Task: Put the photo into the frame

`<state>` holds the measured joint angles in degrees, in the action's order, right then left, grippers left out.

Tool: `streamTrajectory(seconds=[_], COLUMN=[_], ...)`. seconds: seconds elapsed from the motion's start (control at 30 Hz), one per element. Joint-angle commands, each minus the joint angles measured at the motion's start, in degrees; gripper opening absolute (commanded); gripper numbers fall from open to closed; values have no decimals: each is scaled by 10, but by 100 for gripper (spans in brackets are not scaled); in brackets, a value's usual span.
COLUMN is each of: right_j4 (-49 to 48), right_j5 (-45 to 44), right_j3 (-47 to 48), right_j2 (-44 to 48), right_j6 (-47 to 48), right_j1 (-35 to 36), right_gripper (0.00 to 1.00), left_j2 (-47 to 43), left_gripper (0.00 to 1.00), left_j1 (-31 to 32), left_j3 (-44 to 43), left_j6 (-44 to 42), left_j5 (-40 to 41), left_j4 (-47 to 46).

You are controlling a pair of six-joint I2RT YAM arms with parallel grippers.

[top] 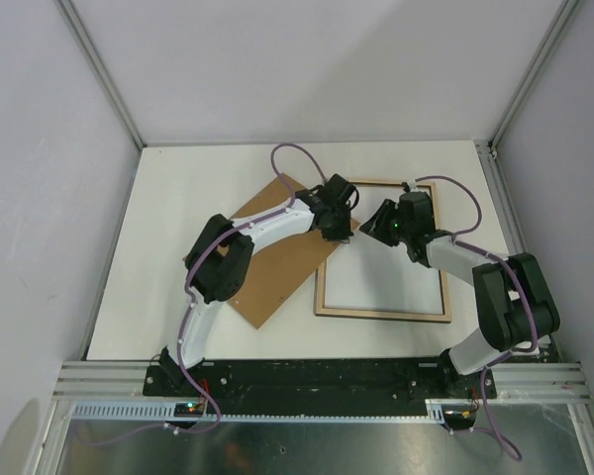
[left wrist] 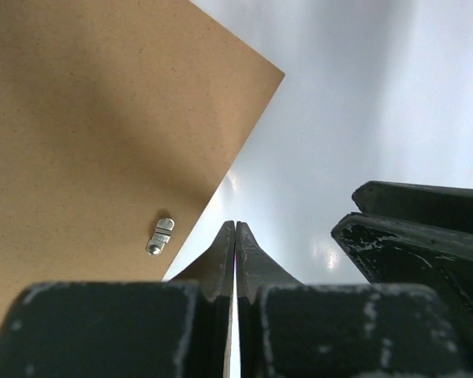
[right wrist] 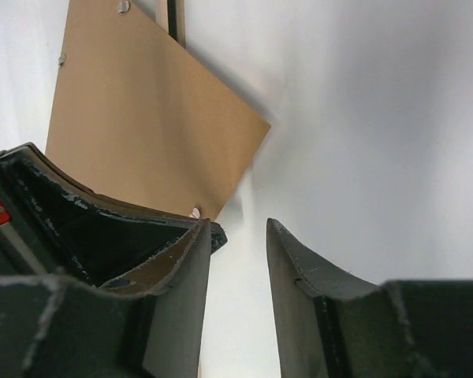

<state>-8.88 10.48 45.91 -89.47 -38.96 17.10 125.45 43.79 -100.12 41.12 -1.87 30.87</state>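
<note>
The frame (top: 381, 316) lies reverse side up at centre right, its pale wood rails showing. A white, slightly glossy sheet (top: 386, 282) fills its opening; it looks like the photo lying white back up, with no printed side showing. Both grippers hang over the frame's upper left corner, close together. My left gripper (top: 342, 236) (left wrist: 235, 224) is shut, its tips just above the white sheet (left wrist: 315, 157) beside the board's edge. My right gripper (top: 369, 228) (right wrist: 238, 223) stands open above the white sheet (right wrist: 363, 118), with nothing between its fingers.
A brown backing board (top: 277, 267) (left wrist: 102, 118) (right wrist: 142, 134) lies tilted left of the frame, one corner over the frame's left rail. A small metal clip (left wrist: 161, 235) sits on it near that edge. Grey walls enclose the table.
</note>
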Motion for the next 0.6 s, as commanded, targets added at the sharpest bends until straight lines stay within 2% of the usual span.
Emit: streamTrajectory(seconds=[0.0,0.13,0.27,0.37,0.57], right_j4=[-22,-35,-71,-108,-180], right_j5=[10,26,56,79,101], right_j3=[-7,-7,-7,-7,-7], right_j2=[19,11,-19,-46,-97], right_j6=[5,1,-18,-36,-74], right_j1=[-3,-1,3,8,16], right_gripper=[41,49,55,57,58], left_j2=[-16,-70,-132,-165,-200], left_gripper=[6,24,33,37,37], left_j1=[-2,-24,-71,-114,-174], left_j3=[-20,19,82,119,156], left_j6=[-4,-17,-27,-35,-51], left_j5=[-7,9,15,16,6], left_j4=[-8,-8,-9,-9,-13])
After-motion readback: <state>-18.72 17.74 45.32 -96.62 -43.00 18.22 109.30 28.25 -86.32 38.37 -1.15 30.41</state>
